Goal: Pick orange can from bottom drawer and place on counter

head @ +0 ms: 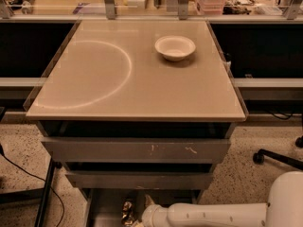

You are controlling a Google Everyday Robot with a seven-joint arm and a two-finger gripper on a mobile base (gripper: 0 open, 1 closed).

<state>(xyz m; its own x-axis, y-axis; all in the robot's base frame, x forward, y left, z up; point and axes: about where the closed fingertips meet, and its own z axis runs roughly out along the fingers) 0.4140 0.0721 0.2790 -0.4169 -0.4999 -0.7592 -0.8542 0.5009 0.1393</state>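
Reaching in from the right edge of the view, the white arm [213, 215] lies low and nearly level. Its gripper [141, 215] sits inside the open bottom drawer [102, 207], at the foot of the view. The gripper is wide open and holding nothing. The orange can [129, 211] is in that same drawer, just to the gripper's left, so close that I cannot tell whether the two touch. Only its shiny golden side shows, and its lower part runs off the edge of the view. Directly above the gripper are the middle drawer [139, 179] and the top drawer [137, 150], both pushed in further than the bottom one, the top one with pale scratches on its front. Higher still spreads the beige worktop [142, 93], with a faint white arc [118, 74] up and to the gripper's left. A white bowl [175, 47] stands upright on the worktop's far part, well apart from the gripper and slightly to its right.
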